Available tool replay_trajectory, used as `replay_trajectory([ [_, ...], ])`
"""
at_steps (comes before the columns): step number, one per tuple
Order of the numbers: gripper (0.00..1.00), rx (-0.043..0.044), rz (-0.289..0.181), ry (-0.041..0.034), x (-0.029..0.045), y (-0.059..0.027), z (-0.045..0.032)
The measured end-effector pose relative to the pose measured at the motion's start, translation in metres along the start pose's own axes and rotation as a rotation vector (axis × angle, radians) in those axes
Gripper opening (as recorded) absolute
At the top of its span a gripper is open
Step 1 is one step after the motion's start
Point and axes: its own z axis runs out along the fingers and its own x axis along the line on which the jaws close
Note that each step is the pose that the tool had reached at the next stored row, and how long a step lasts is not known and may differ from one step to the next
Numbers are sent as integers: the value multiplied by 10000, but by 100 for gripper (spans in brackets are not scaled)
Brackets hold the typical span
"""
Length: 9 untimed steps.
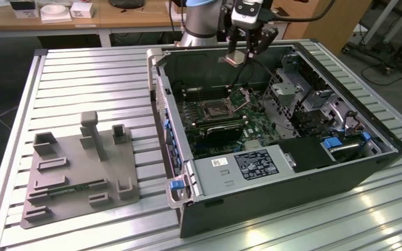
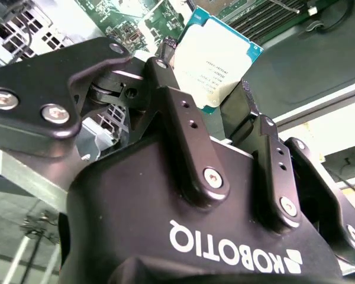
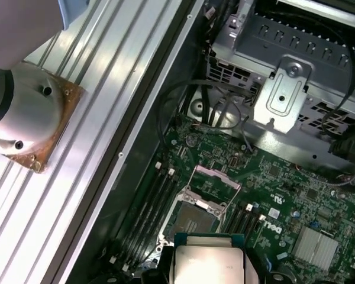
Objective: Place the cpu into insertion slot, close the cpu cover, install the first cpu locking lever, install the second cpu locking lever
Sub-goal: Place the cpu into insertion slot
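**End effector [image 2: 208,74] clamped on cpu [image 2: 218,50] above open case [image 1: 278,201]**

Fingers [image 2: 183,112] pinch the chip's edges, holding it in the air over the motherboard [image 3: 284,177]. Insertion slot [image 3: 192,222] sits bare below, cpu cover [image 3: 216,179] hinged up beside it. Case lies on the slatted surface [image 1: 82,78].
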Motion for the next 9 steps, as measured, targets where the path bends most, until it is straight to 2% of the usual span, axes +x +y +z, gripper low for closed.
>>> replay_trajectory([
  [3,54,-5,307,-28,0,-1,0],
  [9,54,-11,615,-55,0,-1,1],
])
